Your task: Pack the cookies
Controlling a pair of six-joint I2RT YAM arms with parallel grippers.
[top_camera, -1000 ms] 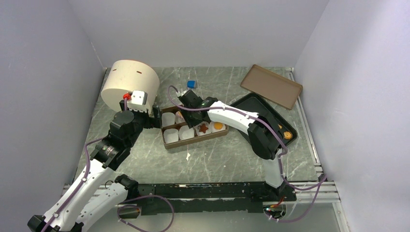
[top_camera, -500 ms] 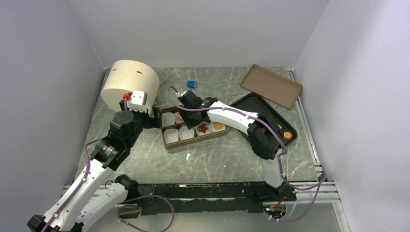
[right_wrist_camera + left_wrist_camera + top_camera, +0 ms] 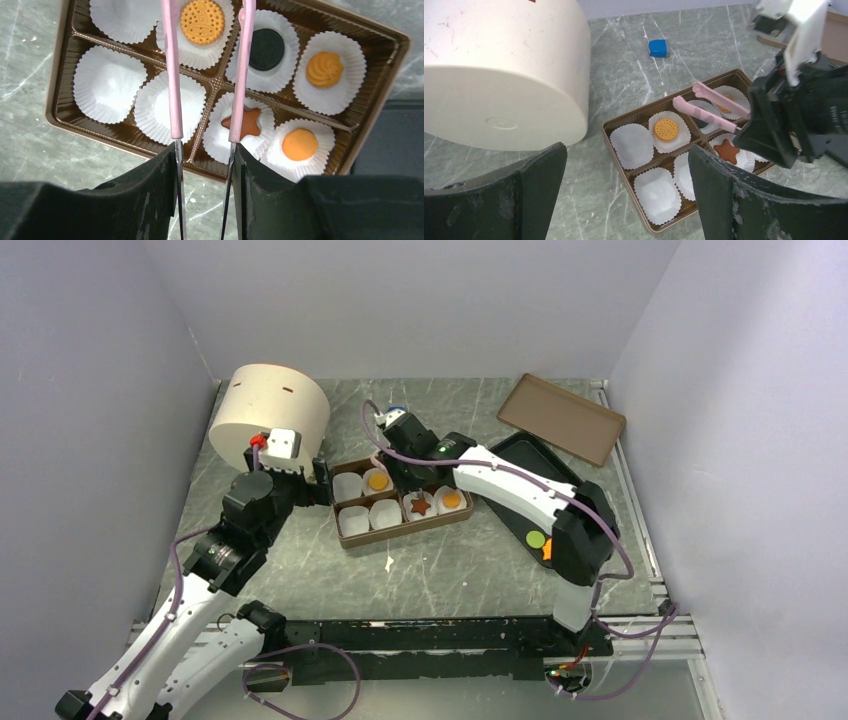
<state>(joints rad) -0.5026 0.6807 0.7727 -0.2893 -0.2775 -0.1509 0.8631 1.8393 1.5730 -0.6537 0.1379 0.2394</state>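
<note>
The brown box (image 3: 347,539) of white paper cups lies mid-table. It holds five cookies: a dotted orange round (image 3: 202,21), a black round (image 3: 266,42), an orange swirl (image 3: 324,69), a brown star (image 3: 242,123) and a plain orange round (image 3: 299,144). My right gripper (image 3: 204,152) is shut on pink-tipped tweezers (image 3: 172,75). Their tips stand apart and empty above the dotted round. My left gripper (image 3: 626,150) hangs open over the box's left end, holding nothing. A green round (image 3: 536,539) and an orange piece (image 3: 547,550) lie on the black tray (image 3: 515,454).
A big cream cylinder (image 3: 270,415) stands at the back left, close to my left gripper (image 3: 320,478). A small blue cube (image 3: 657,48) lies behind the box. A brown lid (image 3: 561,417) leans at the back right beside the tray.
My right arm has risen, uncovering the tray's green and orange pieces. The dotted orange round now shows in its cup. The left arm has hardly moved.
</note>
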